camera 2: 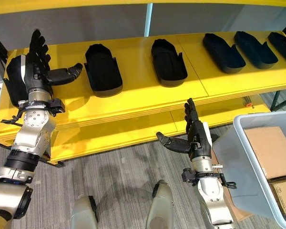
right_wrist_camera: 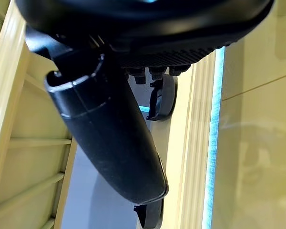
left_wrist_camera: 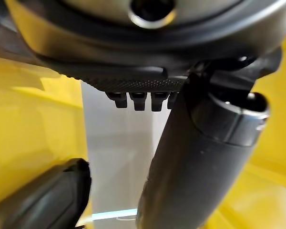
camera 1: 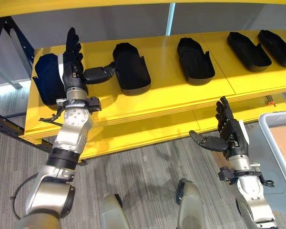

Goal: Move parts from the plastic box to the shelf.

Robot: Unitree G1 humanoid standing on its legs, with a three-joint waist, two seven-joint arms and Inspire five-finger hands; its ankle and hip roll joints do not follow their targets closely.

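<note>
Dark left robot hand (camera 2: 37, 67) raised over the yellow shelf (camera 2: 133, 98), fingers straight, thumb out, holding nothing, between the leftmost black part (camera 2: 14, 78) and the next part (camera 2: 103, 69). More black parts (camera 2: 168, 62) in a row along the shelf. Right robot hand (camera 2: 194, 133) open and empty in front of the shelf edge, beside the grey plastic box (camera 2: 238, 162) containing cardboard boxes (camera 2: 271, 150).

Twin head views down onto one shared yellow shelf (camera 1: 171, 90); wrist views close along each thumb.
</note>
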